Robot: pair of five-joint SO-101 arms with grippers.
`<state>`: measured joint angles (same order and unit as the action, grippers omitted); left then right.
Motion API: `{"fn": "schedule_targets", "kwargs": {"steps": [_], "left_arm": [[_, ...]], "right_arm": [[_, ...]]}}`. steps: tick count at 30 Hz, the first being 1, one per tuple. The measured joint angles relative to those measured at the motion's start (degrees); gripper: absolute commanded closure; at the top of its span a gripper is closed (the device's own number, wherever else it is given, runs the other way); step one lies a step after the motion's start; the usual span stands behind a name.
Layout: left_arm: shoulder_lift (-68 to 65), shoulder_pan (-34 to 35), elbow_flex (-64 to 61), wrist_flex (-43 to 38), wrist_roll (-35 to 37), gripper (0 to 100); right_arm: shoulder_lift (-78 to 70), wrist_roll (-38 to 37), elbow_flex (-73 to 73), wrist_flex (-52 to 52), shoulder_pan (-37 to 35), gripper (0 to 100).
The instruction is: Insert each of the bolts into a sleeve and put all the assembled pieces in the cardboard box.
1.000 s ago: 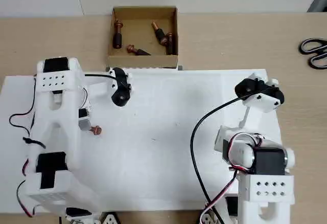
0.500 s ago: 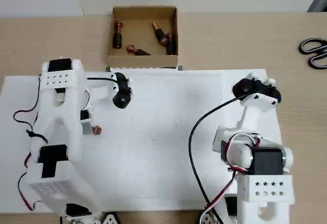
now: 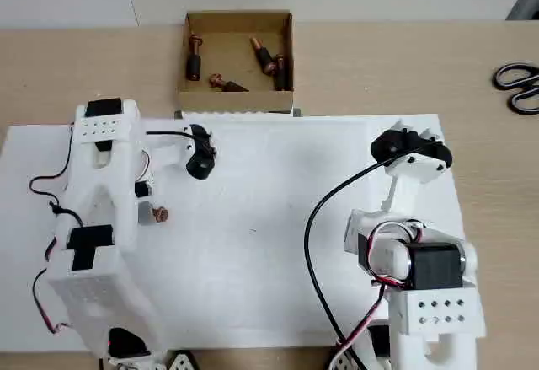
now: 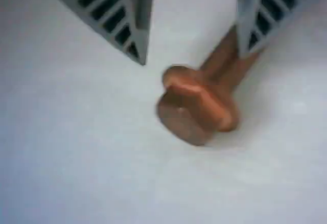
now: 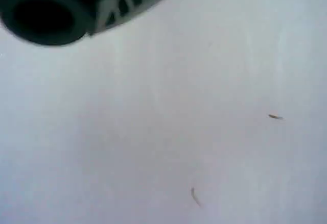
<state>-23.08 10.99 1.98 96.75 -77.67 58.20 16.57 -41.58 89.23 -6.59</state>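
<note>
My left claw (image 4: 193, 55) stands released, jaws spread either side of one copper bolt (image 4: 196, 109). Bolt lies on the white sheet (image 4: 71, 163), shank partly behind one finger.

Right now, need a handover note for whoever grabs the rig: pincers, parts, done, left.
Left pincer: open, low over the white sheet, fingers either side of a copper bolt lying there, not clamped.
Right pincer: over the sheet's right side; open or shut, cannot tell. A dark round shape beside it may be a sleeve, unclear.
Done: several bolt-in-sleeve pieces lie in the cardboard box.
Left: grip this bolt, sleeve it, box it.
</note>
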Motion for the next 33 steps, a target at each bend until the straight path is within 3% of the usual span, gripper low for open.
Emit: {"fn": "schedule_targets", "kwargs": {"steps": [12,16,22,28,33], "left_arm": [[-10.0,0.0,7.0,-0.4,0.0,89],[-10.0,-0.1,7.2,0.2,-0.5,99],[-11.2,-0.6,9.9,3.0,-0.5,100],[-6.4,-1.8,10.0,2.3,0.1,100],[5.5,-4.0,9.3,2.3,0.1,100]], "right_arm": [[0.0,0.0,0.0,0.0,0.0,99.5],[0.0,0.0,0.0,0.0,0.0,99.5],[0.0,0.0,0.0,0.0,0.0,99.5],[0.0,0.0,0.0,-0.4,0.0,99.5],[0.0,0.0,2.3,-0.4,0.1,99.5]]}}
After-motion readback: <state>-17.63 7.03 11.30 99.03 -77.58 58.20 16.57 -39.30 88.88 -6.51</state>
